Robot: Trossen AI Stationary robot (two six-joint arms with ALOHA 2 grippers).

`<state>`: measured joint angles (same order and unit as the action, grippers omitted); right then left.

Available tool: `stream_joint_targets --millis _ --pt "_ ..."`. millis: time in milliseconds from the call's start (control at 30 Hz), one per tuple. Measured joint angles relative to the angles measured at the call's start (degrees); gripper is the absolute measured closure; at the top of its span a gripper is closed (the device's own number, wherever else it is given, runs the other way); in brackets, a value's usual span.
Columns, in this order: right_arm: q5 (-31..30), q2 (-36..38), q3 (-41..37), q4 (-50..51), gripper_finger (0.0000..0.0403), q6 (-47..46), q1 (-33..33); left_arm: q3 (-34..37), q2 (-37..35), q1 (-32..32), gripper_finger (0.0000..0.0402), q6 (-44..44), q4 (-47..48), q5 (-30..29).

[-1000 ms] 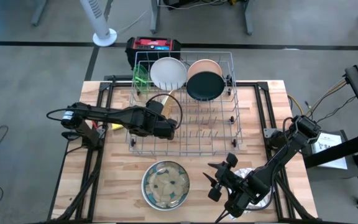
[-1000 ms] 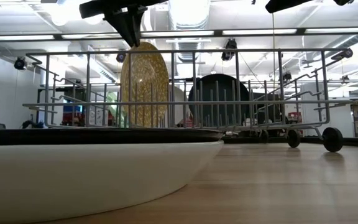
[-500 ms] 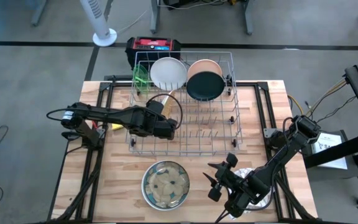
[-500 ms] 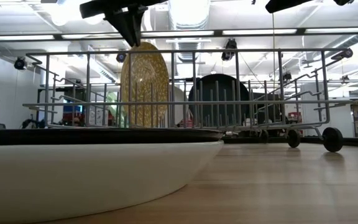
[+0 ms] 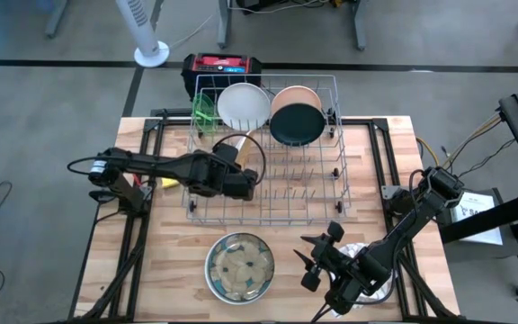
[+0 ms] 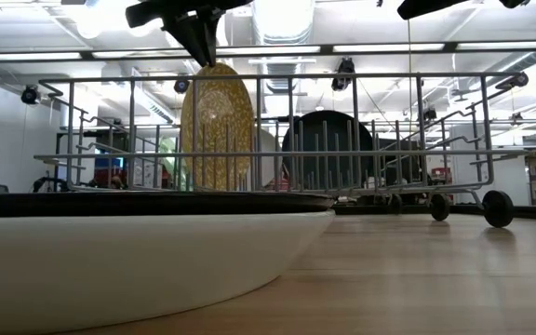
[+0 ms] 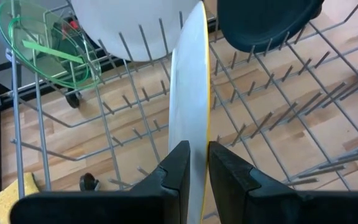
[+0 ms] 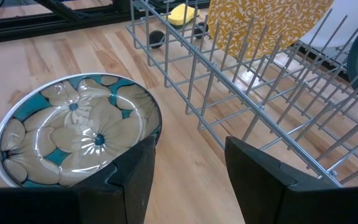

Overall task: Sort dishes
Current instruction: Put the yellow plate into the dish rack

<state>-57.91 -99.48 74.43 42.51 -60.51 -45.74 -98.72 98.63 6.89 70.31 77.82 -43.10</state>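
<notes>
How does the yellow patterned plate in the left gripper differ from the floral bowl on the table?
The yellow patterned plate stands on edge inside the wire rack, pinched by the left gripper; the floral bowl sits flat on the table, untouched. The plate is yellow with white print, the bowl teal and tan. Both are round dishes.

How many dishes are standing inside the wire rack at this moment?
5: a green dish, white plate, peach dish and black dish along the far end, plus the yellow patterned plate gripped by the left gripper. Others may be hidden.
</notes>
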Motion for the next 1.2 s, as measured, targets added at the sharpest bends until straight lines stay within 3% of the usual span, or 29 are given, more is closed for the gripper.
stream_joint_targets --millis 633,900,1200 --pt "0.08 0.44 1.01 0.57 0.0217 3.65 0.49 0.00 -0.37 -0.66 0.0356 -8.83 0.14 2.58" --pt "4.19 2.84 5.80 0.66 0.0217 14.52 3.79 0.00 -0.44 -0.57 0.0356 -12.65 1.59 2.72" --pt "7.21 10.30 7.85 1.47 0.0240 29.92 12.53 0.00 -0.54 -0.57 0.0356 -14.27 2.75 1.42"
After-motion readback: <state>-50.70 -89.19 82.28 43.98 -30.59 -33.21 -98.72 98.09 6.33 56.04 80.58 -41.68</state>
